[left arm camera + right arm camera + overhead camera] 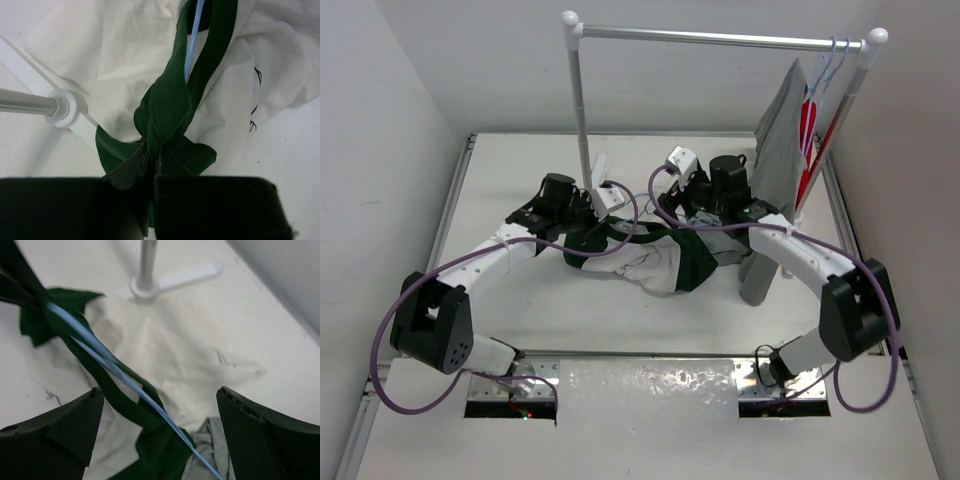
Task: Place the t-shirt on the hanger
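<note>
One limp, soft shirt (pixel 125 60): left gripper (pixel 150 170) clamps its collar, a sound hold; right gripper (pixel 159 400) gapes, hanger (pixel 85 335) seemingly between fingers.

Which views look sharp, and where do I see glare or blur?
Top external view: even light, glare on the shiny sheet at the bottom centre. Left wrist view: t-shirt collar sharp. Right wrist view: whole picture soft, hanger wire smeared.
</note>
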You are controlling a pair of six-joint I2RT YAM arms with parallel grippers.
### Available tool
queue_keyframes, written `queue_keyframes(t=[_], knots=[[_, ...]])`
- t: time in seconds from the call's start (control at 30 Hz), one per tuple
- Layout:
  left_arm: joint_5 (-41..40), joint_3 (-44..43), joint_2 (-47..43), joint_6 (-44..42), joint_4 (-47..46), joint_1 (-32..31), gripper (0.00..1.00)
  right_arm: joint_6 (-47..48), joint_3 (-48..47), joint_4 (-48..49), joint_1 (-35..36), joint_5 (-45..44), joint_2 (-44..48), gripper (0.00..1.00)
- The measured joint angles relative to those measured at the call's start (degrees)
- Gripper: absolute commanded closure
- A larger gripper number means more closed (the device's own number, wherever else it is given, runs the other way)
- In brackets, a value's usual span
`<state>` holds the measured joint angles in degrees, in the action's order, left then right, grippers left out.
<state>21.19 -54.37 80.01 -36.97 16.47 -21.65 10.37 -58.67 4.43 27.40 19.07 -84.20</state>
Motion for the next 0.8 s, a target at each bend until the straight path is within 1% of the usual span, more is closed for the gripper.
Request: queue_keyframes(t=[0.1, 0.23, 0.33, 0.37, 0.43, 0.47, 0.57, 0.67, 0.8], knots=[[0.3, 0.0, 0.0, 0.1, -0.3, 0.0, 1.0, 1.0, -0.2, -0.7, -3.3, 4.3, -4.6, 0.11], [0.7, 0.0, 0.1, 0.4, -0.7, 0.0, 1.0, 3.7, -5.7, -6.5, -3.5, 8.8, -12.7, 0.14], [1.2, 0.0, 0.4, 0.4, -0.8, 0.0, 1.0, 4.8, -8.8, -8.1, -2.9, 10.3, -16.9, 0.33], [1.8, 0.0, 0.6, 0.3, -0.8, 0.0, 1.0, 5.0, -9.5, -8.5, -2.9, 10.7, -18.1, 0.47], [3.4, 0.0, 0.8, -0.1, -0.4, 0.0, 1.0, 5.0, -10.2, -8.9, -2.8, 11.3, -19.9, 0.63], [4.4, 0.0, 0.9, -0.3, -0.1, 0.0, 1.0, 4.8, -10.2, -8.9, -2.8, 11.3, -20.3, 0.79], [7.4, -0.1, 0.9, -0.5, -0.1, 0.0, 1.0, 4.9, -8.9, -7.7, -2.7, 11.5, -21.0, 1.0], [9.9, -0.3, 1.1, -0.5, -0.5, 0.0, 1.0, 4.9, -6.1, -6.7, -2.1, 11.5, -20.2, 1.0], [10.8, -1.2, 2.4, 0.2, -1.9, -0.6, 1.0, 5.1, -2.2, -4.9, -0.1, 10.7, -17.1, 1.0]])
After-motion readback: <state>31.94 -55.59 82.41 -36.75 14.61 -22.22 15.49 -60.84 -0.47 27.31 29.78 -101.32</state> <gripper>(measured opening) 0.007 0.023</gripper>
